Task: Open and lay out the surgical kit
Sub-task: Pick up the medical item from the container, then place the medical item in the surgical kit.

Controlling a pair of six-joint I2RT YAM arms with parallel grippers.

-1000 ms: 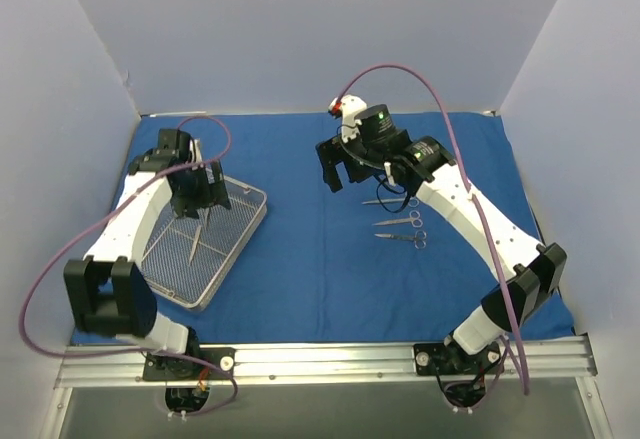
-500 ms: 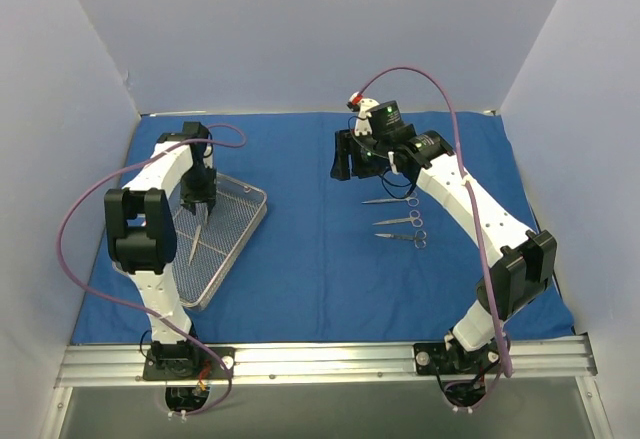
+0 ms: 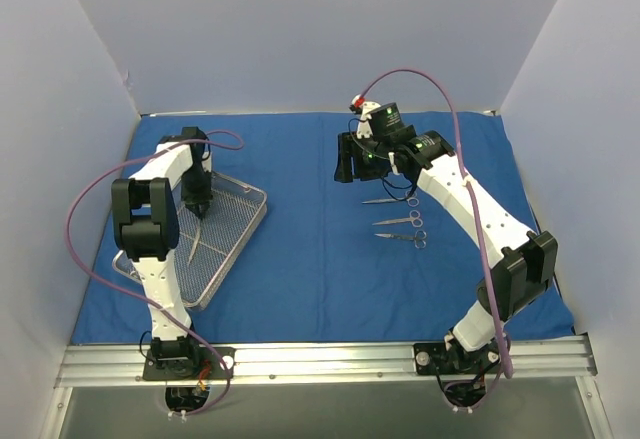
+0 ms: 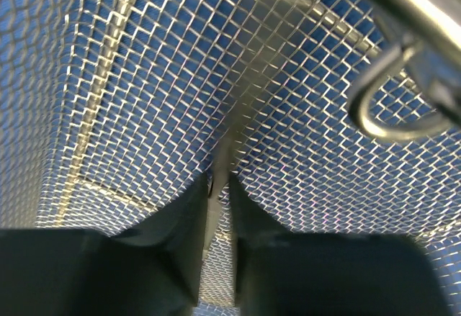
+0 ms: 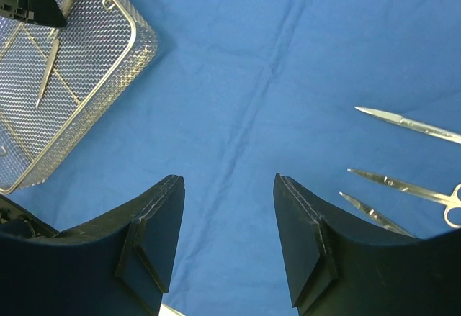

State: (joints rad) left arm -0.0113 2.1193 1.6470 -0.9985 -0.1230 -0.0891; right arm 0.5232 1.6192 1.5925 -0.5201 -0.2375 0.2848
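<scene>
- The blue cloth [image 3: 320, 259] lies spread flat over most of the counter, with everything else resting on it.
- The wire tray [image 3: 235, 254] sits on the left part of the cloth, turned at an angle to the counter's edges.
- The right hand [image 5: 227, 183] hangs above the middle of the cloth toward the far side. Its fingers are apart and nothing is between them.
- The left hand [image 4: 218, 186] is down inside the tray. Its fingers [image 4: 184, 222] are pressed together on one end of a thin steel tool [image 4: 238, 125] that lies on the mesh floor.
- Three scissors [image 3: 398, 222] lie in a row on the cloth right of centre. They are side by side without touching and well apart from the tray.
</scene>
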